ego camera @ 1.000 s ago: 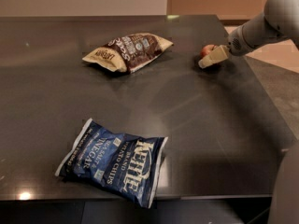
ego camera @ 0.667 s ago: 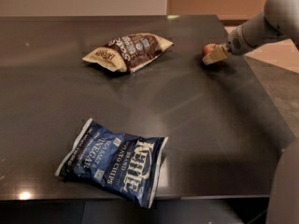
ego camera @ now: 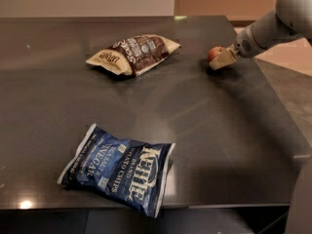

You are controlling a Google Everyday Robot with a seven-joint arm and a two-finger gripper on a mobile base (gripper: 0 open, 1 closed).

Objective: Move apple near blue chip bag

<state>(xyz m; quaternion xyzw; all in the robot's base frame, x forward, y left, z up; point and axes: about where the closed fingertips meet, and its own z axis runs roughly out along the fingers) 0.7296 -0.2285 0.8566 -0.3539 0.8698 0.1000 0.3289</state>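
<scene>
The gripper point(ego camera: 220, 60) is low over the far right part of the dark table point(ego camera: 229, 140). It comes in from the right on a gray arm point(ego camera: 273, 23). The apple point(ego camera: 213, 52) is right at the tip of the gripper. It peeks out on the far side, and the tan tip covers part of it. They look like they are touching. I cannot tell if the gripper is open or closed, or if it has a hold of the apple. The apple is small, round and red, and it sits low at the table top.

The blue chip bag point(ego camera: 117, 172) is well apart from the gripper. It lies flat near the front edge of the table, off to the left as I look. Its white letters face up.

A brown and tan chip bag point(ego camera: 134, 52) lies to the left of the gripper too, at about the same depth on the table. It is nearer to the gripper than the blue one, but not touching it.
</scene>
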